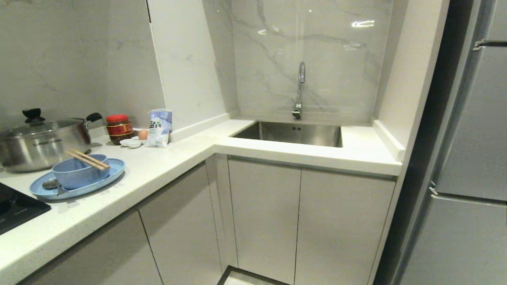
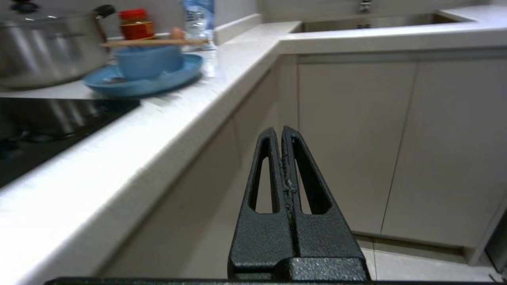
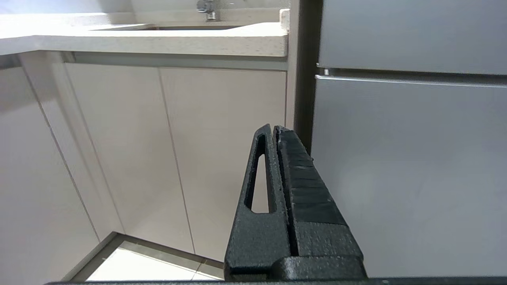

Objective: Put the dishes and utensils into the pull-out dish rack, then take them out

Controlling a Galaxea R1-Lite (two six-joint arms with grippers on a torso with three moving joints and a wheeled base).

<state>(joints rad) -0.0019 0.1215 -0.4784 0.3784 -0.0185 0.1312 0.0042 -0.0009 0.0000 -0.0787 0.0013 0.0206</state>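
Note:
On the left counter lies the light-blue oval plate (image 1: 115, 171), also seen from the left wrist (image 2: 186, 73). The blue bowl (image 1: 79, 173) (image 2: 148, 61) stands on it, with the wooden chopsticks (image 1: 88, 159) (image 2: 154, 42) resting across its rim. The silver spoon (image 1: 50, 183) lies on the plate beside the bowl. The pull-out dish rack is hidden; every cabinet front is closed. My left gripper (image 2: 278, 128) is shut and empty, low in front of the cabinet doors, below counter height. My right gripper (image 3: 273, 127) is shut and empty beside the fridge. Neither arm shows in the head view.
A lidded steel pot (image 1: 39, 144) stands behind the plate, with a black cooktop (image 1: 16, 209) at the near left. A red-lidded jar (image 1: 119, 128), an egg, white saucers and a bag (image 1: 160, 126) stand further back. The steel sink (image 1: 293, 133) is in the corner and the grey fridge (image 1: 471, 158) at the right.

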